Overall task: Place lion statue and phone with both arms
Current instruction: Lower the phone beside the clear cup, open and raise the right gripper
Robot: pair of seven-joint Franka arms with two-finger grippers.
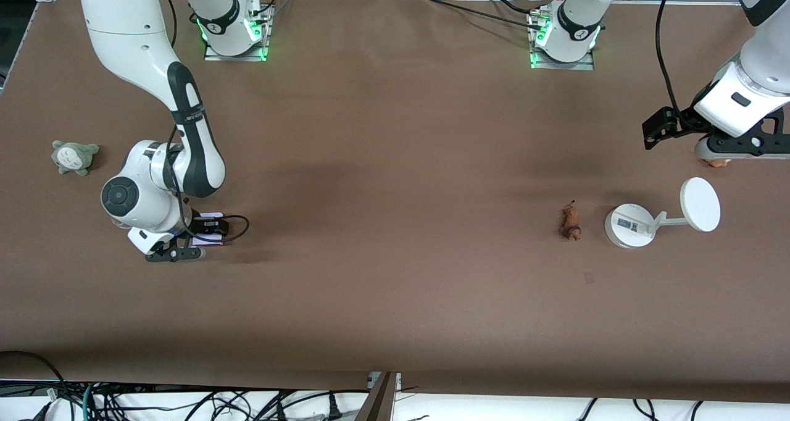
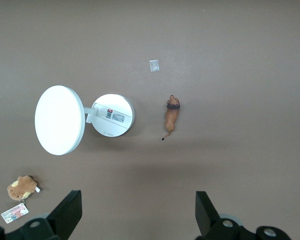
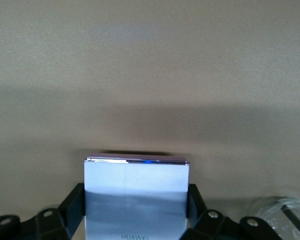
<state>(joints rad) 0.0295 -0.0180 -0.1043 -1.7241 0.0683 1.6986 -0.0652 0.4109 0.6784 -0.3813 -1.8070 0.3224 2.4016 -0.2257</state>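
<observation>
- The surface is covered with a plain brown cloth, and cables hang along its edge nearest to the front camera.
- My right claw is low at the right arm's end of the surface. Its fingers are closed on the two sides of the phone, a flat pale lavender rectangle with a darker purple edge. In the front view only a small part of the phone shows under my wrist.
- The lion statue lies on the cloth toward the left arm's end, a small orange-brown figure with a dark band and a thin tail. Nothing touches it.
- Just beside the lion statue, more toward the left arm's end, stands a white stand with a round base and a tilted disc.
- A grey-green plush toy lies farther from the front camera than my right claw, near the edge of the surface.
- My left claw hangs in the air over the left arm's end, fingers wide apart and holding nothing. Under it lies a tan plush with a tag.
</observation>
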